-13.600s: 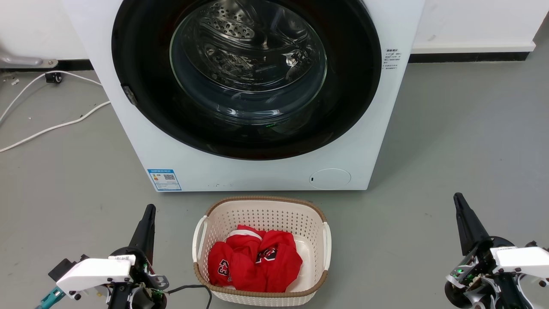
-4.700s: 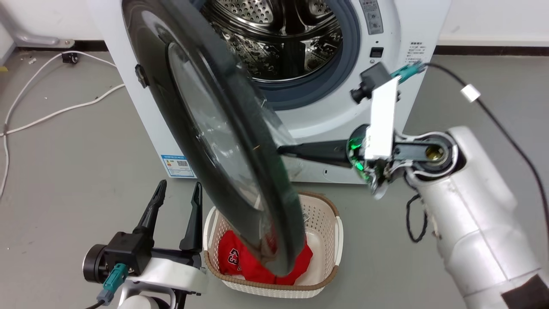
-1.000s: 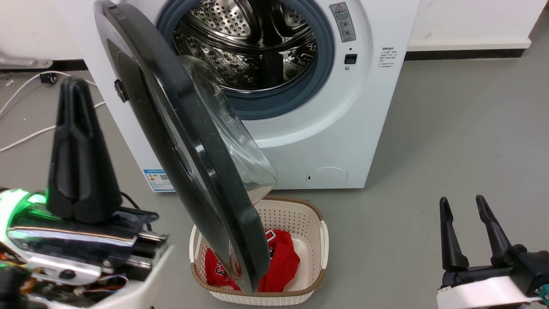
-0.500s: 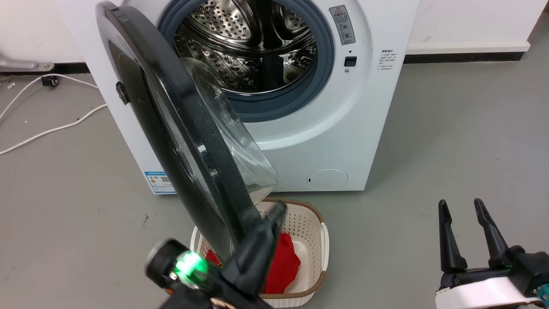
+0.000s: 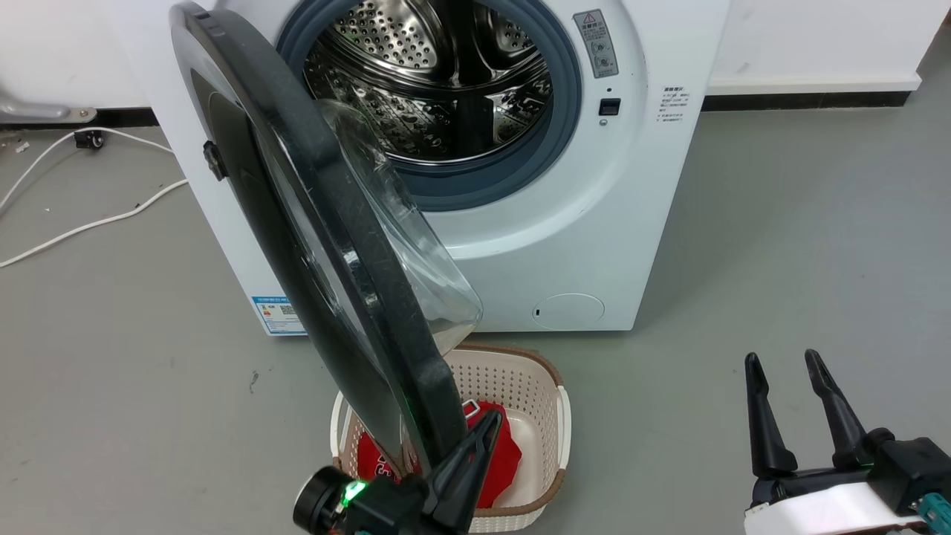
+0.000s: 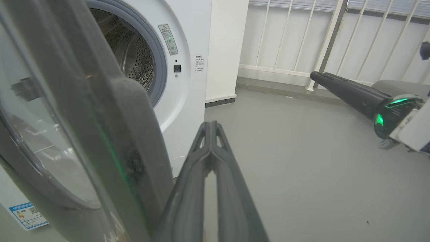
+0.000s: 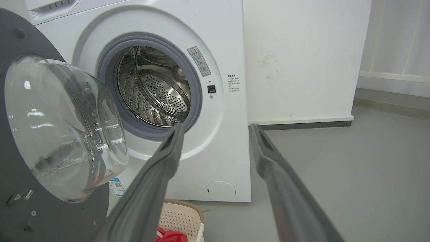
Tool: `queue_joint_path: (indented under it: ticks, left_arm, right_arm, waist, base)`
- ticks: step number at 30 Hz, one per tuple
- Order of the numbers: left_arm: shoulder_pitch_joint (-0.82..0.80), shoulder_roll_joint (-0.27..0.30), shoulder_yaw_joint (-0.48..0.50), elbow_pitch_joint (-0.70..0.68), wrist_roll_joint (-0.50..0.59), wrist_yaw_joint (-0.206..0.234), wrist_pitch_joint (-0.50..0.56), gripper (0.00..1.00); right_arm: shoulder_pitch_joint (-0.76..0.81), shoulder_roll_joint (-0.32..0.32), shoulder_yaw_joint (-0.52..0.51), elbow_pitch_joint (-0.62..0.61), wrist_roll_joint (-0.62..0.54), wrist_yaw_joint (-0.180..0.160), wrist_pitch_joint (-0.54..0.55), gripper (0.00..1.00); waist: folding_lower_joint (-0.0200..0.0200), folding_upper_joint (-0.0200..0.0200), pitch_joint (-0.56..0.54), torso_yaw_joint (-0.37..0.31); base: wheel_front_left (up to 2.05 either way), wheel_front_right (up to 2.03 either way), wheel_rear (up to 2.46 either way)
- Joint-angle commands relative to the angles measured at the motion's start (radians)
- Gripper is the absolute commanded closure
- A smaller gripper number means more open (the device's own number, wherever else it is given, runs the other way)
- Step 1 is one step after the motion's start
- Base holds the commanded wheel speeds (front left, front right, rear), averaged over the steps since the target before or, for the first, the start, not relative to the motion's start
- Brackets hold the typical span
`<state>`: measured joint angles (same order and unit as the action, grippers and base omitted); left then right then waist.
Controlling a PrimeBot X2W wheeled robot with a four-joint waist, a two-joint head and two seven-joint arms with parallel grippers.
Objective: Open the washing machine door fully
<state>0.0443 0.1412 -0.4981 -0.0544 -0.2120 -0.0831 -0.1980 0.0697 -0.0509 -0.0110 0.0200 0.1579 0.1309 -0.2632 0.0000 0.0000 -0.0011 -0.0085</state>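
The white washing machine (image 5: 594,245) is the biggest thing here, and it stands on the grey floor (image 5: 780,223). Its round hole at the front is bare, so the shiny steel drum (image 5: 438,82) shows.

The washing machine door (image 5: 327,245) is the big black disc with the glass bowl in the middle. It hangs from the left side of the machine. It is about half open and sticks out toward the robot, and its loose edge is over the basket (image 5: 553,405). It stands up tall, and its flat sides face left and right.

The basket sits on the floor in front of the machine, with red clothes (image 5: 505,453) inside.

The left gripper (image 5: 483,438) is right by the low loose edge of the door, on the glass bowl side. Its two fingers are pressed together with nothing between them. I cannot tell if it touches the door.

The right gripper (image 5: 782,359) is far off to the right, low by the floor. Its fingers are spread apart and hold nothing.

So the left arm is the near one. The door lies to its left, and I think a push that way would swing it wider.
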Motion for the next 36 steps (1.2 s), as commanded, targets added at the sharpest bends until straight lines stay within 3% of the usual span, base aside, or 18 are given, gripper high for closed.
queue_joint_path:
  ticks: [1,8,15,28,36]
  left_arm:
    - [-0.021,-0.007,0.004,0.006,0.008,0.007,-0.008,1.00]
    - [-0.101,-0.060,0.020,0.074,-0.021,0.053,-0.033,1.00]
    - [-0.114,-0.074,0.019,0.124,-0.029,0.104,-0.026,1.00]
    - [-0.023,-0.035,0.049,0.077,-0.047,0.146,-0.034,1.00]
    - [0.055,-0.010,0.066,0.004,-0.057,0.185,-0.015,1.00]
  right_arm:
    - [-0.004,0.001,0.000,0.001,0.007,0.000,-0.002,0.00]
    - [-0.013,0.001,0.005,0.006,0.019,0.000,-0.002,0.00]
    - [-0.012,0.001,-0.001,0.011,0.030,0.000,-0.002,0.00]
    - [-0.008,0.001,-0.001,0.017,0.052,0.000,-0.002,0.00]
    - [0.001,0.001,-0.010,0.002,0.050,0.000,-0.002,0.00]
  waist:
    - [0.0000,0.0000,0.001,-0.001]
    - [0.0000,0.0000,0.012,-0.012]
    - [0.0000,0.0000,0.015,-0.016]
    - [0.0000,0.0000,0.010,0.016]
    - [0.0000,0.0000,0.017,0.094]
  base:
    - [0.00,0.00,0.00]
    - [0.00,0.00,0.00]
    - [0.00,0.00,0.00]
    - [0.00,0.00,0.00]
    - [0.00,0.00,0.00]
